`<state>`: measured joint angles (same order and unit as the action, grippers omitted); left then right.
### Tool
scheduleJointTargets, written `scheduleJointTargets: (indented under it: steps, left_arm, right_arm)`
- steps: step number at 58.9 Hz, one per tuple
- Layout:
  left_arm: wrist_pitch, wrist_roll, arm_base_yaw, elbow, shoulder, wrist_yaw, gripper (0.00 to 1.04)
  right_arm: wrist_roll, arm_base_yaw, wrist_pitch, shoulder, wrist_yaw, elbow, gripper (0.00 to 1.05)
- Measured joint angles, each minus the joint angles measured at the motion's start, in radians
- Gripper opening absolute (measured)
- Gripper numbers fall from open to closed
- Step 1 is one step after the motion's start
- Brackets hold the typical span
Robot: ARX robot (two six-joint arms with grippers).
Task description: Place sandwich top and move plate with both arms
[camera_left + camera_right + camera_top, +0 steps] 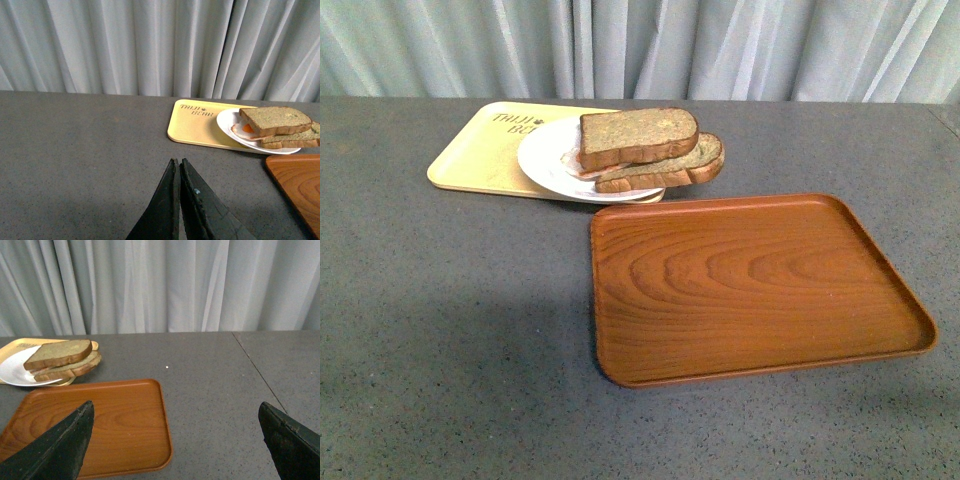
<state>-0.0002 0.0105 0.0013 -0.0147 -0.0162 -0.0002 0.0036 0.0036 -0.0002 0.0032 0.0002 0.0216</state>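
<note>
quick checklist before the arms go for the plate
1. Sandwich top on the egg slice: ok.
2. Plate resting partly on the yellow tray, rim overhanging: ok for gripping.
3. Wooden tray bare: ok.
4. Left pincer shut: not ok, open it first.
5. Right pincer open: ok.
6. Plate weight balance: cannot tell.

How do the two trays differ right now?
The yellow tray is pale, printed with lettering, and carries the plate with the sandwich; the brown tray is wood-grained, unprinted and bare. In the front view the yellow tray lies farther back, the brown tray nearer. Both are rectangular, rimmed, flat on the table.
</note>
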Motion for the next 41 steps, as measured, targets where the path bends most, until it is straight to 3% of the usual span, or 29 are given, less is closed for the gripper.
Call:
scheduleJointTargets:
  steps: [5,36,41]
  left_arm:
    - [0.0,0.0,0.0,0.0,0.0,0.0,0.04]
    - [0.0,0.0,0.0,0.0,0.0,0.0,0.96]
    - [0.0,-0.002,0.0,0.0,0.0,0.0,0.95]
  right_arm:
    - [0.0,0.0,0.0,0.0,0.0,0.0,0.96]
    - [0.0,0.0,0.0,0.0,0.0,0.0,0.96]
    - [0.0,0.0,0.0,0.0,0.0,0.0,0.96]
